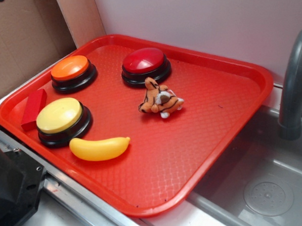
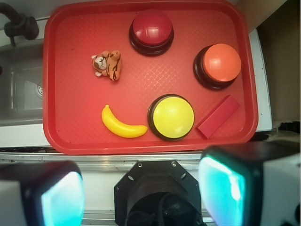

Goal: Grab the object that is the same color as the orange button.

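Note:
A small plush tiger [image 1: 160,101] [image 2: 108,64], orange with black stripes, lies on its side near the middle of the red tray [image 1: 208,140] [image 2: 75,127]. The orange button [image 1: 72,71] [image 2: 220,65] stands at the tray's far left corner in the exterior view. In the wrist view my gripper [image 2: 141,188] hangs high above the robot base, outside the tray's near rim, far from the tiger. It is open, its two pads wide apart with nothing between them. The gripper itself does not show in the exterior view.
A red button [image 1: 145,65] [image 2: 151,31], a yellow button [image 1: 63,120] [image 2: 172,117], a yellow banana [image 1: 99,148] [image 2: 121,125] and a red block [image 1: 33,109] [image 2: 218,116] share the tray. A sink [image 1: 266,188] with a grey faucet [image 1: 294,85] lies right of it; cardboard [image 1: 20,34] stands behind.

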### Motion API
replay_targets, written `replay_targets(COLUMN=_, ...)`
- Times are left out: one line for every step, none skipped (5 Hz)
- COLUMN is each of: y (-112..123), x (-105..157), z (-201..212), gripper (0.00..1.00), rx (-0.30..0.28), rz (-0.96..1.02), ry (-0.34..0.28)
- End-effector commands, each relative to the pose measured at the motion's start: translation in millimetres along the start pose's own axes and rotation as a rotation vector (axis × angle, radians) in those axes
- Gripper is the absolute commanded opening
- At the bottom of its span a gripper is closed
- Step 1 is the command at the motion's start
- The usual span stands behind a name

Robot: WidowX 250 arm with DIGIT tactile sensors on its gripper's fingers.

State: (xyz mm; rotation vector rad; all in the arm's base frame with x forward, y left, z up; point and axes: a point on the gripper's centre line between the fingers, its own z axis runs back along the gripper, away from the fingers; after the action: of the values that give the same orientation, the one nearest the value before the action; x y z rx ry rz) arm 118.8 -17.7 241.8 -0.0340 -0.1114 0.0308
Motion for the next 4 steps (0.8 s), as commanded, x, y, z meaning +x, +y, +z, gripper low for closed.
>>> replay_targets(y=0, x=0, z=0, gripper=1.0, rx=0.0, rz=0.0, ry=0.0)
replay_targets(y=-3, x=2, z=-1, gripper=1.0, rx=-0.017, rz=-0.127, ry=-0.006)
replay_targets(y=-8, x=22, z=-13, gripper=1.0, rx=0.025, rz=-0.327, ry=-0.013)
replay_targets(y=-19, x=41, z=-29, gripper=1.0, rx=0.071, rz=-0.469, ry=-0.044)
